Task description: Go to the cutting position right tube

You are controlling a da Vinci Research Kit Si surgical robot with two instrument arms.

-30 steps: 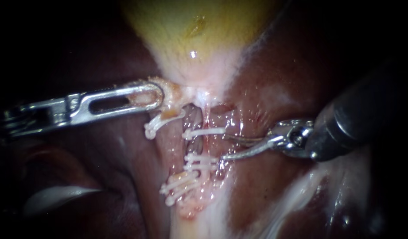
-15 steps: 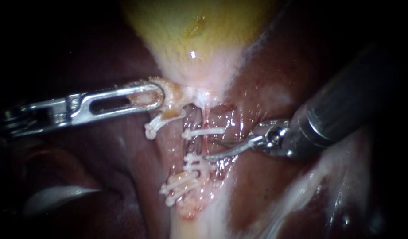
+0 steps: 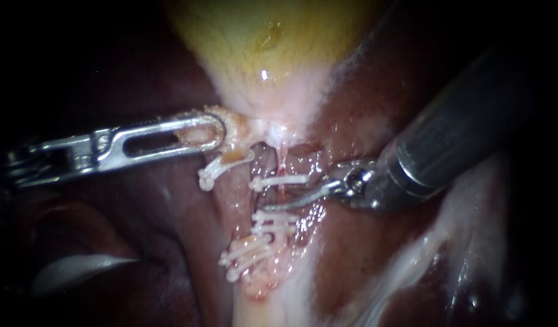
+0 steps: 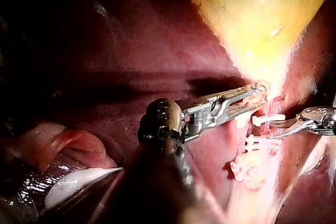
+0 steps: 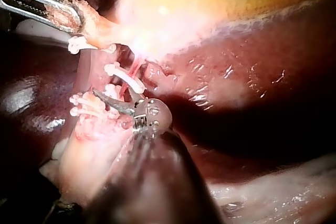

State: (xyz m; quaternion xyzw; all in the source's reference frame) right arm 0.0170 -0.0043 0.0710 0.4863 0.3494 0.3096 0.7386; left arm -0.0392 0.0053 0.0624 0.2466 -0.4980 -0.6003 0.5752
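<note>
Only partly visible, the right instrument (image 3: 280,198) reaches between clips (image 3: 279,180).

**What is there, and how many**

Two instruments are in view: the left instrument (image 3: 200,132) and the right instrument (image 3: 294,197). There is one gallbladder (image 3: 272,42) and one liver (image 3: 375,103). The white clips (image 3: 279,180) number at least six: a single one at upper left, a single one at upper right, a pair below that, and a lowest cluster of two or perhaps three. One thin tube (image 3: 282,192) shows plainly; whether there are more cannot be told.
</note>
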